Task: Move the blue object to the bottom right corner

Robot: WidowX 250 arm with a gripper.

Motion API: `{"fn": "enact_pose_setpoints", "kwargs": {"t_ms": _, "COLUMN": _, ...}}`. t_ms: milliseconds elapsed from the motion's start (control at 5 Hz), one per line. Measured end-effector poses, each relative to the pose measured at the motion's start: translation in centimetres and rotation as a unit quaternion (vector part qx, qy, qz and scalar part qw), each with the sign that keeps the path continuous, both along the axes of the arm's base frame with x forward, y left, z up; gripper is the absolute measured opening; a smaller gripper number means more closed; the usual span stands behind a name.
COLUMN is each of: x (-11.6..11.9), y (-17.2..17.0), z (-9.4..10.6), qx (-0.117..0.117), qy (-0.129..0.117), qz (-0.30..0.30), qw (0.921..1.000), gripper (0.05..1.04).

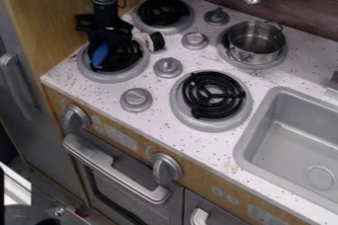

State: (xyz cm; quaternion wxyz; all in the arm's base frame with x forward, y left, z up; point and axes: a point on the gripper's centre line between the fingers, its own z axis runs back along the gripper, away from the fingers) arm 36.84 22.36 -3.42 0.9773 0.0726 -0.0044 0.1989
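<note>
Blue object: a slim, elongated blue thing point(100, 55) is lying or hanging at a slant over the front-left black coil burner point(123, 62), directly below the pincer; whether it is touching the coil cannot be told.
Pincer: the black two-part pincer point(107, 42) is hanging above that burner; whether it is spreading, pressing together or pinching the blue object cannot be told.
Coil: its ridges are likely posing a snag, if the blue object is being dragged instead of lifted well.
White-and-black piece: this small, round-ended thing point(155, 41) is sitting just beside the pincer, so a sideways start is risking a knock.
Grey knobs: the round grey plastic knob point(137, 100) and the ridged grey knob point(167, 67) are standing toward the likely route; a low carry is inviting a bump and a slip.
Sink: the grey rectangular basin point(290, 137) is taking up the right side; an overshoot or early release is risking a drop inside instead of onto the speckled white counter point(204, 145).
</note>
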Motion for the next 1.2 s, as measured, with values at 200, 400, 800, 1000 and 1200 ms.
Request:
{"fn": "enact_pose_setpoints", "kwargs": {"t_ms": 200, "x": 0.0, "y": -0.9, "z": -0.1, "qx": -0.006, "qy": 0.006, "qz": -0.010, "qw": 0.9999, "gripper": 0.381}}
{"fn": "enact_pose_setpoints", "kwargs": {"t_ms": 400, "x": 0.2, "y": -3.2, "z": 1.4, "qx": -0.005, "qy": 0.002, "qz": -0.031, "qw": 0.9995, "gripper": 0.381}}
{"fn": "enact_pose_setpoints", "kwargs": {"t_ms": 800, "x": 1.7, "y": -14.0, "z": 5.5, "qx": 0.011, "qy": -0.040, "qz": -0.135, "qw": 0.9899, "gripper": 0.381}}
{"fn": "enact_pose_setpoints", "kwargs": {"t_ms": 1000, "x": 0.7, "y": -18.3, "z": 4.1, "qx": -0.002, "qy": -0.024, "qz": -0.162, "qw": 0.9865, "gripper": 0.381}}
{"fn": "enact_pose_setpoints", "kwargs": {"t_ms": 1200, "x": 0.1, "y": -22.0, "z": 3.2, "qx": -0.013, "qy": -0.018, "qz": -0.190, "qw": 0.9815, "gripper": 0.381}}
